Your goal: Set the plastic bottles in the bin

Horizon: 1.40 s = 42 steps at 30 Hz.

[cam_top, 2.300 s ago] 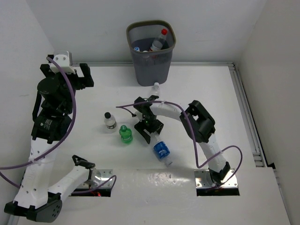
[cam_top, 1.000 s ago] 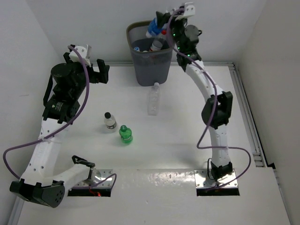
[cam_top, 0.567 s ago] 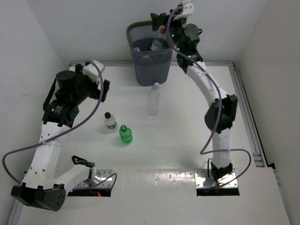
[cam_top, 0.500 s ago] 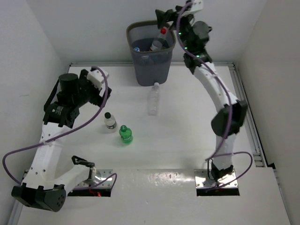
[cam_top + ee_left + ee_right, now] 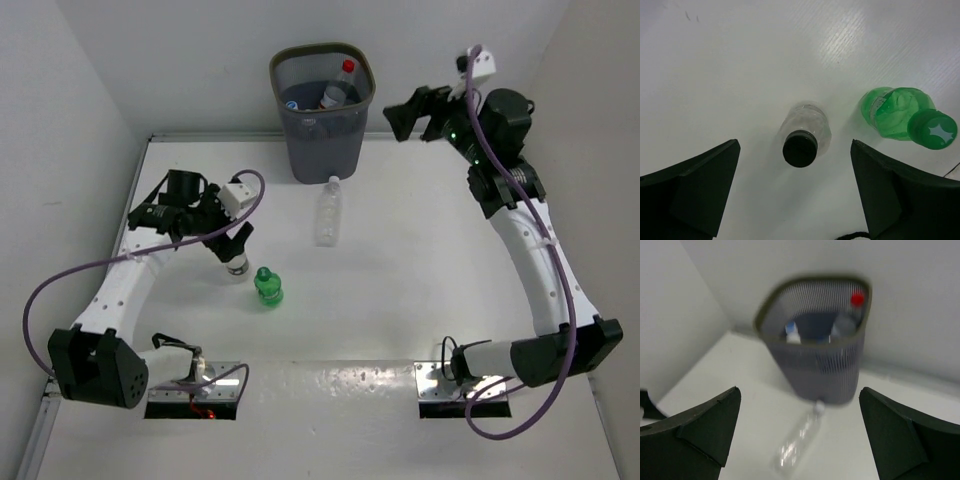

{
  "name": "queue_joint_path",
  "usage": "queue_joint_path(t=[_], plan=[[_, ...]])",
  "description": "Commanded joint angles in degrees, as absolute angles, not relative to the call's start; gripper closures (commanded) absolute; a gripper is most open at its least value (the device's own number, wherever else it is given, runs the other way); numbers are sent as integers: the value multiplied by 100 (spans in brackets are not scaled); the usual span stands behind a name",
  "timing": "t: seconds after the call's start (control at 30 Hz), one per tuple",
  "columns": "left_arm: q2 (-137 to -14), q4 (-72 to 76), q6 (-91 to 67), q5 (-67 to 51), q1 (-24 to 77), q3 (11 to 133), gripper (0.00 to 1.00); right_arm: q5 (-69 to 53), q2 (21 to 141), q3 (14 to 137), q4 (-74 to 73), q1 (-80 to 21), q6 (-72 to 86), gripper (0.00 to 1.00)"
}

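**Left pincer** (image 5: 794,150): spread wide, holding nothing. In its wrist view the two dark fingers (image 5: 695,187) stand at the lower left and lower right corners, both clear of the bottle between them.

**Black-capped bottle** (image 5: 805,134): small, clear, upright on the table (image 5: 400,260), centred in the wrist view between the open fingers. Left of centre in the overhead view.

**Green bottle** (image 5: 892,112): green cap, upright, just beside the black-capped bottle, toward the right of the wrist view.

**Right pincer** (image 5: 408,115): spread wide, holding nothing. Upper right of the overhead view, to the right of the bin and apart from it.

**Bin** (image 5: 345,130): dark grey mesh, top centre of the overhead view. Inside are several bottles, including a red-capped bottle (image 5: 338,85) leaning at the right side.

**Clear bottle** (image 5: 328,213): lying on the table just below the bin, white cap toward it.
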State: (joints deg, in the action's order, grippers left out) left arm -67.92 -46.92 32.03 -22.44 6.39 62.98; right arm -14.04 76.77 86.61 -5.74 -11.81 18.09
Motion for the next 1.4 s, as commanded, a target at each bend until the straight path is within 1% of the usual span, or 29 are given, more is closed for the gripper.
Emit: queue_joint_path(t=[0.0,0.17,0.23,0.27,0.33,0.47,0.5,0.53,0.57,0.63,0.67,0.7,0.77,0.8,0.9,0.93,1.0,1.1,1.27,1.37], plan=[[-7065,-4544,3155,-2093,720,6319,0,-1801,7559,8271,-1730,-1055,1872,0],[-7603,-4491,2979,-1829,721,6319,0,-1960,7488,8104,-1907,-914,1942,0],[-7822,-4491,2927,-1767,773,6267,3,-2021,7514,8104,-1934,-862,1960,0],[-7892,-4491,2927,-1767,773,6267,5,-2030,7506,8112,-1986,-861,1951,0],[-8067,-4491,2875,-1714,773,6214,7,-2083,7541,8130,-2013,-792,1960,0],[-8244,-4491,2926,-1608,773,6152,23,-2127,7567,8121,-2065,-721,1960,0],[-8244,-4543,2979,-1608,773,6152,35,-2144,7550,8130,-2083,-712,1960,0],[-8296,-4683,3032,-1608,773,6152,42,-2153,7559,8121,-2083,-686,1943,0],[-8297,-4772,3128,-1678,773,6344,54,-2162,7559,8147,-2100,-686,1934,0],[-8297,-5052,3129,-1906,721,6765,64,-2206,7541,8130,-2144,-651,1890,0],[-8297,-5176,3129,-2264,721,7089,68,-2206,7541,8130,-2240,-659,1890,0],[-8349,-5272,3016,-2476,660,7989,74,-2223,7498,8086,-2276,-650,1855,0],[-8445,-5274,2482,-3064,659,9065,74,-2224,7348,7963,-2451,-633,1802,0],[-8498,-5143,2252,-3267,659,10123,74,-2224,7304,7885,-2470,-607,1767,0],[-8710,-4055,1189,-3498,737,11535,74,-2311,7058,7498,-2610,-571,1679,0],[-8780,-3678,952,-3498,738,11653,74,-2364,6901,7245,-2715,-536,1574,0],[-8780,-2117,397,-3262,852,11654,74,-2399,6638,6919,-2812,-536,1486,0],[-9104,-1234,1,-2876,1001,11733,74,-2356,6330,6497,-2909,-510,1380,0],[-10150,-713,-123,-2471,1265,12453,77,-2320,6144,6258,-3050,-519,1345,0],[-10914,-510,131,-2049,1423,12997,78,-2285,6152,6275,-3103,-518,1388,0]])
